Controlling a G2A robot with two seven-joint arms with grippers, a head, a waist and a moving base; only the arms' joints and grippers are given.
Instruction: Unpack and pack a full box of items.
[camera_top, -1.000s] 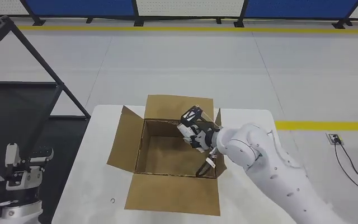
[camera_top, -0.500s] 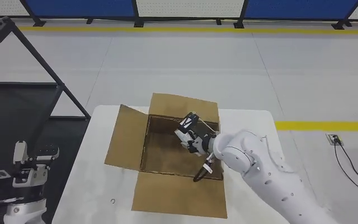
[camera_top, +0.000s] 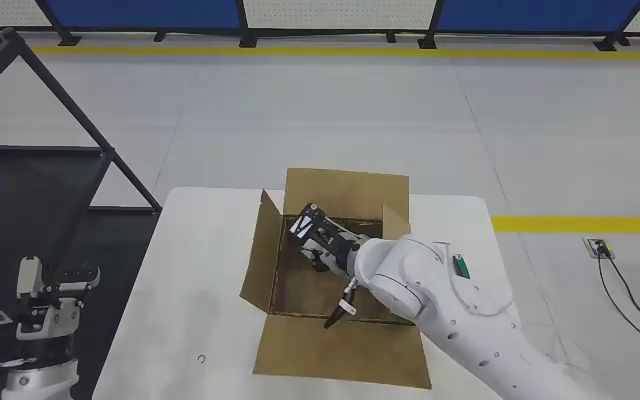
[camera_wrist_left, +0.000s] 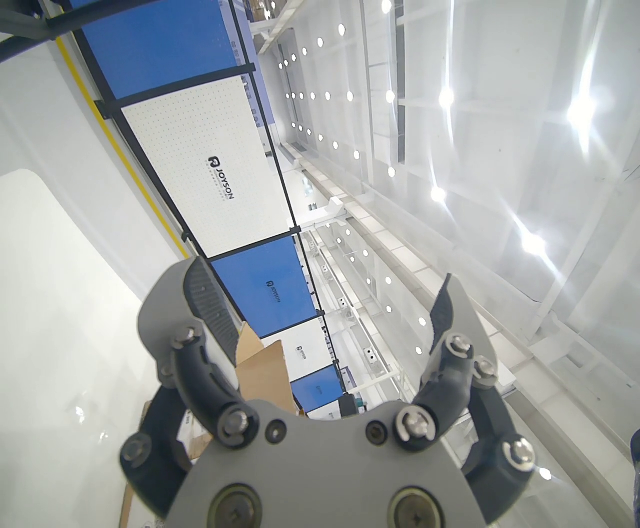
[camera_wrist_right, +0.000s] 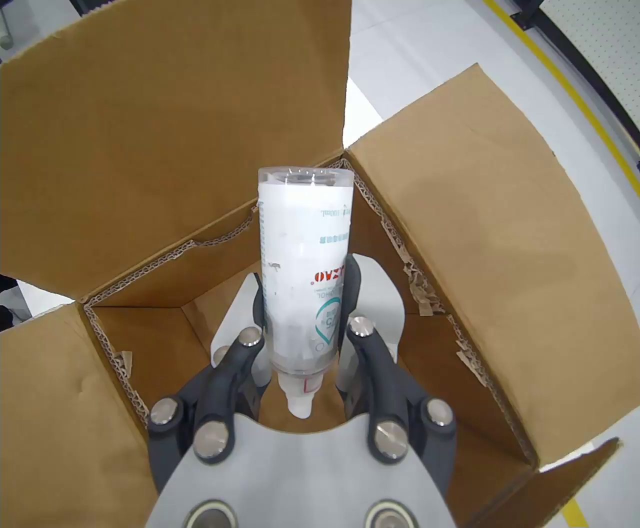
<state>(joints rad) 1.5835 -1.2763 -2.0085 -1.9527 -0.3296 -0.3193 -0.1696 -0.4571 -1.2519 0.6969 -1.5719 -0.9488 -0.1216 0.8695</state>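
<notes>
right fingers (camera_wrist_right: 387, 305) clamp the bottle (camera_wrist_right: 300, 235) near its cap, inside the box (camera_wrist_right: 475, 200) by a corner; a nudge against that wall could twist it loose. left fingers (camera_wrist_left: 210, 305) splayed wide, empty.

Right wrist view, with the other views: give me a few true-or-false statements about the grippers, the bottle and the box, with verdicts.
1. The right gripper is shut on a white plastic bottle. True.
2. The bottle's cap points away from the gripper. False: the cap faces the gripper's palm.
3. The bottle is held over a brown cardboard box with open flaps. True.
4. The other gripper grips a second bottle. False: the left gripper is open and holds nothing.
</notes>
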